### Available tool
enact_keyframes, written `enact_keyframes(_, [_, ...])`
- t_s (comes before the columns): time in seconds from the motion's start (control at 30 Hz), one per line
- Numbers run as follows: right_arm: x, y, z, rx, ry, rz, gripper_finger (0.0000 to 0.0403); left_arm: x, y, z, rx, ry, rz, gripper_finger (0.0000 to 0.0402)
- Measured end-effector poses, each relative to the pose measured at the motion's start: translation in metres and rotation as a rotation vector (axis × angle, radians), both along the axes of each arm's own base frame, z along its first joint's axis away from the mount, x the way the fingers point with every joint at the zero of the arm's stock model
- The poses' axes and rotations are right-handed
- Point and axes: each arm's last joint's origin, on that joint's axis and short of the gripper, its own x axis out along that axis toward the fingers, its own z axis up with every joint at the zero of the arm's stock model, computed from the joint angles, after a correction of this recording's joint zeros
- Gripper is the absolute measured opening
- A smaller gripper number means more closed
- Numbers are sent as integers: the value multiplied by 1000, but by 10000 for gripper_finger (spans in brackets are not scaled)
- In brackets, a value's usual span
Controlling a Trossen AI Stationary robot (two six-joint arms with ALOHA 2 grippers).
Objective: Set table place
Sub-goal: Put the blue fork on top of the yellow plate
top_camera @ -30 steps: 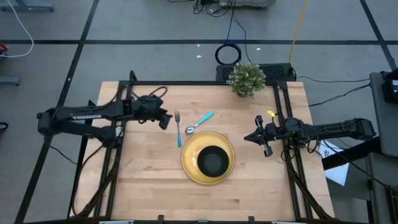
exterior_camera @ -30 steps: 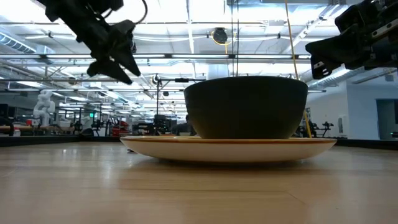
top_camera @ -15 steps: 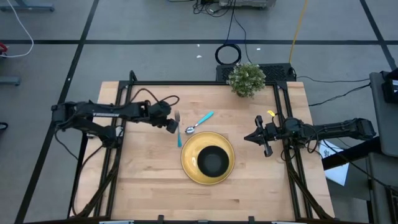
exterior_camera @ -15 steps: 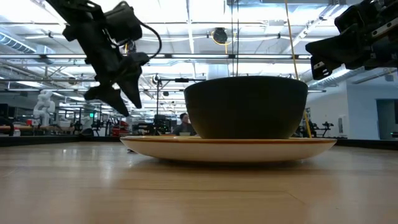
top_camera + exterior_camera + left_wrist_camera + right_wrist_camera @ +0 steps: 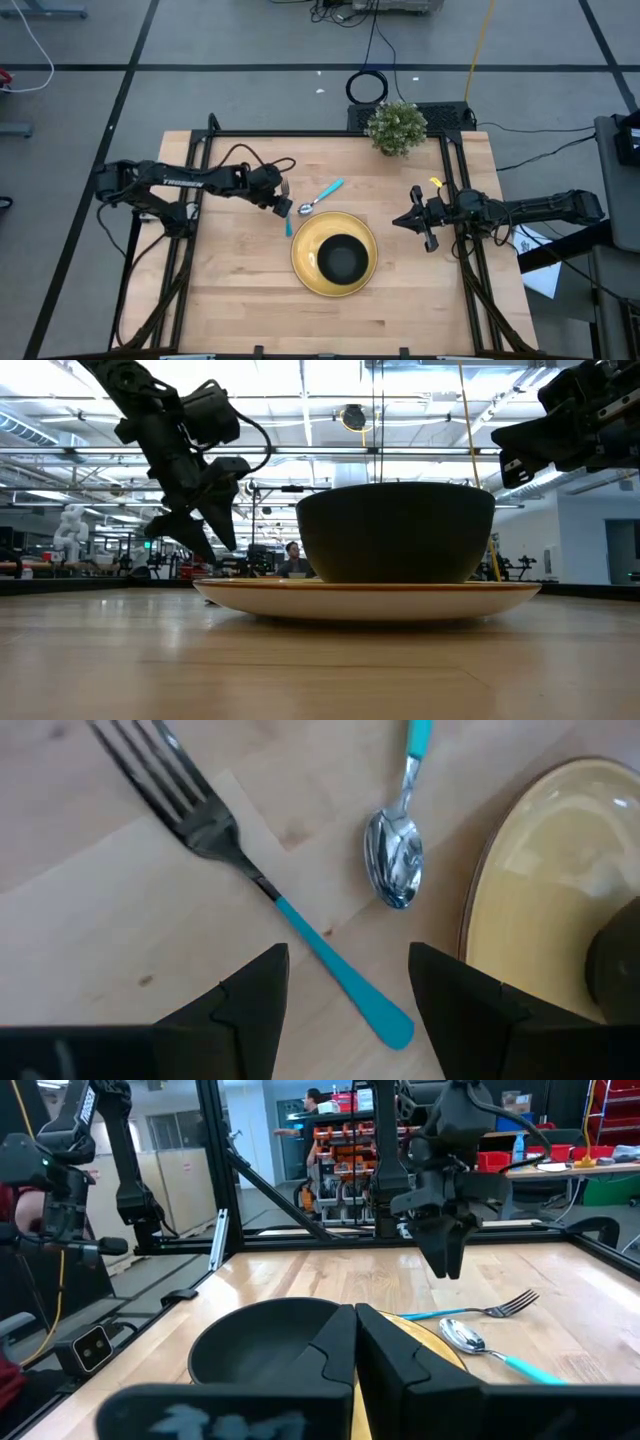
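Left gripper (image 5: pixel 345 982): part open, holds nothing, over the fork (image 5: pixel 230 850).
Right gripper (image 5: pixel 421 222): shut, empty, far right.
Plate (image 5: pixel 304 243): holds bowl (image 5: pixel 343 260).

Lettering is legible on the left arm here

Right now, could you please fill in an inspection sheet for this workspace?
Surface: wooden table, black rails along its edges.
Job's things: yellow plate holding a black bowl; fork and spoon, both teal-handled, lie apart beside the plate.
Clutter: potted plant at the far edge.
Hands: left hand open, above the fork's handle; right hand shut, waiting near the right rail.
Cables: black cable looped at the left wrist; a coil on the floor.
Surroundings: a person far behind the table.
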Motion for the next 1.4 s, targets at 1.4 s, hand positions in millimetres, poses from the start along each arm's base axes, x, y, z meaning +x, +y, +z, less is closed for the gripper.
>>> enact_keyframes(1.4, [0,0,0,44,9,1,0,55,13,-17,-11,326,33,212])
